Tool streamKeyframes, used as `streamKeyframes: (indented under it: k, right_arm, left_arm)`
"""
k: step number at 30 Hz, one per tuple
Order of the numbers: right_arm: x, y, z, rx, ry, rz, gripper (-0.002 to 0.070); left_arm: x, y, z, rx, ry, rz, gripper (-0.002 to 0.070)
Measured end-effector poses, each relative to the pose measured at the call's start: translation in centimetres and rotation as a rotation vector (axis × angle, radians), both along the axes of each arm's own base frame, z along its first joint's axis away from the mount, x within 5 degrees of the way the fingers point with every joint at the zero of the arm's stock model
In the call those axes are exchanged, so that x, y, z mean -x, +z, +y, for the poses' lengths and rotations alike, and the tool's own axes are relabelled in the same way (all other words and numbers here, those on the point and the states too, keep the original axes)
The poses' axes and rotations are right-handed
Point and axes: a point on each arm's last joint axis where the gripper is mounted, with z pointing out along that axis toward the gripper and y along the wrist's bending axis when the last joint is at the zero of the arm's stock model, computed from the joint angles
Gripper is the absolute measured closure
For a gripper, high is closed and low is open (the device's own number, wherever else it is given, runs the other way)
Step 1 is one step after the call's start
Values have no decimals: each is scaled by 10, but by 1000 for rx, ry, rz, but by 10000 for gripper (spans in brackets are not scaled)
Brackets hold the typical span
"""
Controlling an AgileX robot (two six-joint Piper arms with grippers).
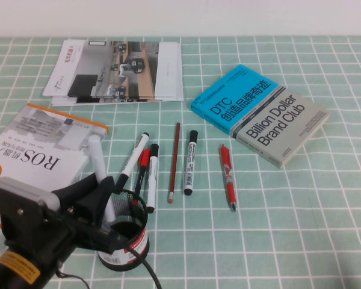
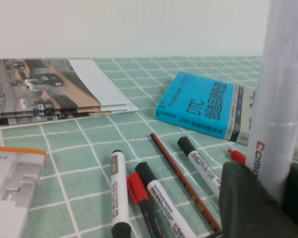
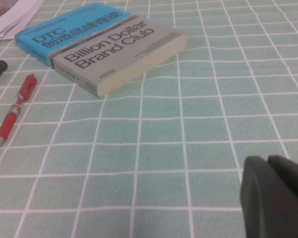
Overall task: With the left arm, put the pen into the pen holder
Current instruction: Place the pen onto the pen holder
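My left gripper (image 1: 99,191) is at the front left of the table and is shut on the pen (image 1: 98,159), a white barrel with a white cap. The pen stands nearly upright, tilted a little, and its lower end reaches the mouth of the pen holder (image 1: 132,241), a black mesh cup with a red-and-white label on its base band. In the left wrist view the pen (image 2: 280,89) rises between the dark fingers (image 2: 246,208). The right gripper (image 3: 275,198) shows in the right wrist view, shut and empty, low over bare tablecloth.
Beyond the holder lie white markers with black caps (image 1: 135,155) (image 1: 191,161), a red pencil (image 1: 174,161) and red pens (image 1: 228,176) (image 1: 142,168). A ROS book (image 1: 36,150) lies to the left, brochures (image 1: 114,72) at the back, and a blue-grey book (image 1: 259,114) at the right.
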Motion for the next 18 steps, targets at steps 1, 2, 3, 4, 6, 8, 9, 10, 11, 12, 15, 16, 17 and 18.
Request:
streamKeyframes:
  k: [1,2,3,4,6,8,9,10,11,12,15,16,17,18]
  right_arm:
    - [0,0,0,0,0,0,696]
    - [0,0,0,0,0,0,696]
    - [0,0,0,0,0,0,696]
    - [0,0,0,0,0,0,696]
    - [0,0,0,0,0,0,696]
    - [0,0,0,0,0,0,696]
    - [0,0,0,0,0,0,696]
    - [0,0,0,0,0,0,696]
    - [0,0,0,0,0,0,696]
    - [0,0,0,0,0,0,696]
    - [0,0,0,0,0,0,696]
    - [0,0,0,0,0,0,696]
    - [0,0,0,0,0,0,696]
    - [0,0,0,0,0,0,696]
  left_arm:
    - [0,0,0,7,1,-1,545]
    - [-1,1,0,14,1,-2,526]
    - [-1,0,-1,16,2,0,501]
    - [-1,0,-1,17,2,1,477]
    - [-1,1,-1,24,1,1,420]
    - [-1,1,-1,30,1,5,385]
    - [-1,1,-1,29,1,4,375]
    - [-1,1,-1,31,2,3,368]
    - [-1,1,-1,34,2,2,363]
    - [-1,1,-1,34,2,1,360]
    - [-1,2,-1,40,2,-5,356]
    - [-1,2,-1,42,2,-7,356]
    - [-1,2,-1,43,2,-8,355]
    - [-1,4,0,48,2,-16,355]
